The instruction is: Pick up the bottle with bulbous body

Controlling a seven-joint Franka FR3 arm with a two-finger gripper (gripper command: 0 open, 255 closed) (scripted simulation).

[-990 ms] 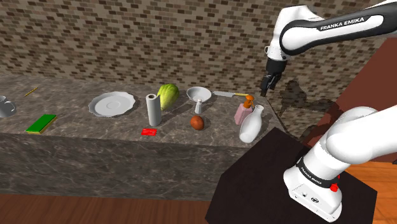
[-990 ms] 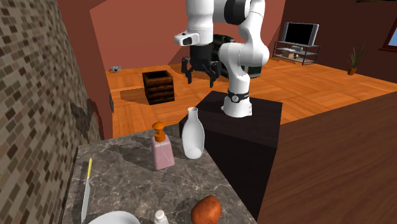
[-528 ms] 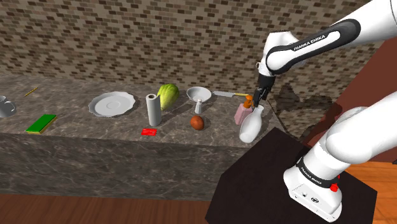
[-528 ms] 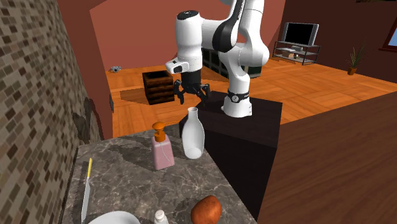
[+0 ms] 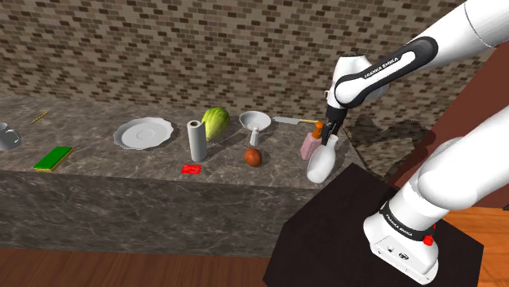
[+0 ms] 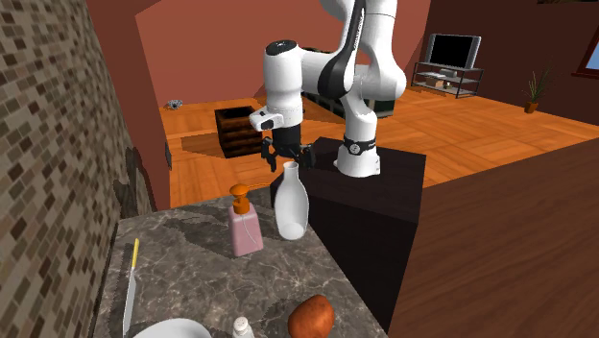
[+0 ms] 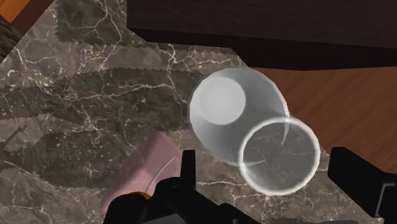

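Note:
The white bottle (image 5: 320,163) with a bulbous body and narrow neck stands upright at the counter's end nearest the stand. In the second exterior view the bottle (image 6: 292,206) has my gripper (image 6: 284,154) just above its mouth. My black gripper (image 5: 329,134) points down and is open. In the wrist view the bottle's round mouth (image 7: 280,154) lies between the spread fingers of my gripper (image 7: 264,159), neither of them touching it. Beyond the mouth bulges the body (image 7: 229,114).
A pink soap dispenser (image 5: 311,145) with an orange pump stands right beside the bottle. Along the counter are a brown rounded object (image 5: 254,157), a white roll (image 5: 195,140), a green melon (image 5: 215,122), a plate (image 5: 143,133), a white bowl (image 5: 254,122) and a knife (image 6: 130,288). The dark stand (image 5: 359,228) adjoins the counter.
My gripper came down and toward the shoulder view's left, from high above the counter's end to just over the bottle's mouth. It stayed open. Nothing on the counter moved.

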